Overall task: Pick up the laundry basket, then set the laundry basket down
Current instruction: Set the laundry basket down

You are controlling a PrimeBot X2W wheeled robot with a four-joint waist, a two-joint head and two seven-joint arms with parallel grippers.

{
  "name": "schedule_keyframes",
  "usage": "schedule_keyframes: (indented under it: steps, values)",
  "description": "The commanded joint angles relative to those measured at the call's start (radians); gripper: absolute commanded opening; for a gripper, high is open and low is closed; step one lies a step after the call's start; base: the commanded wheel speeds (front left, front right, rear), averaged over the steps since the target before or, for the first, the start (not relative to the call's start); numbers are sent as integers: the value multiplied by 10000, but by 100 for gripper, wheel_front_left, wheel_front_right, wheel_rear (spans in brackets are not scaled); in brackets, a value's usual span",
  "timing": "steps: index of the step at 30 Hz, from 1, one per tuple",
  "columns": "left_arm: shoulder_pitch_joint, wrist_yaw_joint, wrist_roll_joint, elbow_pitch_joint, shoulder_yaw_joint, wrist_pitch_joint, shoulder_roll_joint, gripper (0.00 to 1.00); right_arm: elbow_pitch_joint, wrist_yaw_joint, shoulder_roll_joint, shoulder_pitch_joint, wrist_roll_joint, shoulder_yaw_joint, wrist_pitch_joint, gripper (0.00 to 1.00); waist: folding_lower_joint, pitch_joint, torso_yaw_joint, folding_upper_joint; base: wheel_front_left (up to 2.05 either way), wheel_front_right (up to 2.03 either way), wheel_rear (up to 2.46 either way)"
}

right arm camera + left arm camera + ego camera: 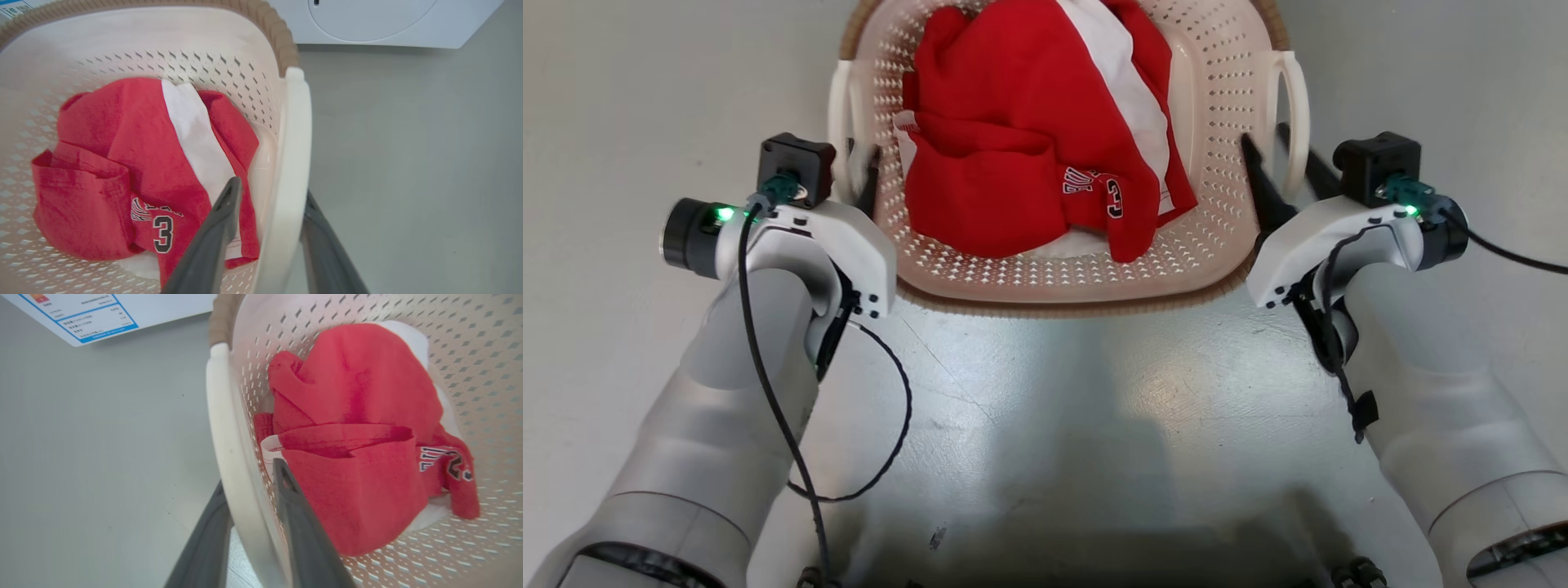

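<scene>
Cream-white perforated plastic with a brown woven-look rim: the small rounded laundry basket (1225, 90) is straight ahead of me, between my two arms, over the pale grey floor (1045, 392). Its base rests on that floor. A crumpled red jersey (1013, 139) with a white panel and a dark number 3 lies inside it.

Both of my pale grey forearms reach forward and slightly inward from the lower corners of the head view, wrists level, dark fingers pointing away from me. My left tool (864, 157) is at the white left loop handle (840, 106), and my right tool (1264, 135) is at the white right loop handle (1295, 106).

The head view hides much of my fingers behind the wrists, but the wrist views show them. In the left wrist view, one finger (300, 526) runs on the basket side of the handle and the other on the floor side, with the handle bar between them. My left tool stands parted around the bar, and the inner finger is clear of it. In the right wrist view, my fingers (214, 237) straddle the right handle the same way. A strip of red cloth shows between the inner finger and the bar, so this tool is spread too and grips nothing.

The left wrist view also takes in a blue-framed printed sheet (90, 318) beyond the basket. The right wrist view shows a white appliance front (367, 20) standing on the floor.
</scene>
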Motion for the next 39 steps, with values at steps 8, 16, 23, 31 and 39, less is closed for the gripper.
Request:
schedule_keyframes:
  steps: [8, 16, 23, 31, 39]
  values:
    - [158, -35, 186, -6, 500, -64, 124, 100, -327, 63, 277, 811, -550, -581, -55, 100, 0, -133, 31, 0, 0, 0, 0]
    - [434, -100, 385, 64, 768, -64, 107, 100, -337, 63, 277, 1147, -550, -633, -55, 100, 0, -718, 20, 0, 0, 0, 0]
    - [799, -222, 504, -150, 1051, -64, -48, 100, -260, 63, 277, 1321, -620, -660, -55, 100, 0, -1465, 33, 0, 0, 0, 0]
    - [1603, -357, 665, -728, 1485, -64, -250, 100, -351, 63, 277, 1521, -892, -662, -55, 100, 0, -2751, 31, 0, 0, 0, 0]
    - [2603, -457, 894, -1513, 2081, -64, -381, 100, -945, 63, 277, 2050, -1396, -1074, -55, 100, 0, -4112, 95, 0, 0, 0, 0]
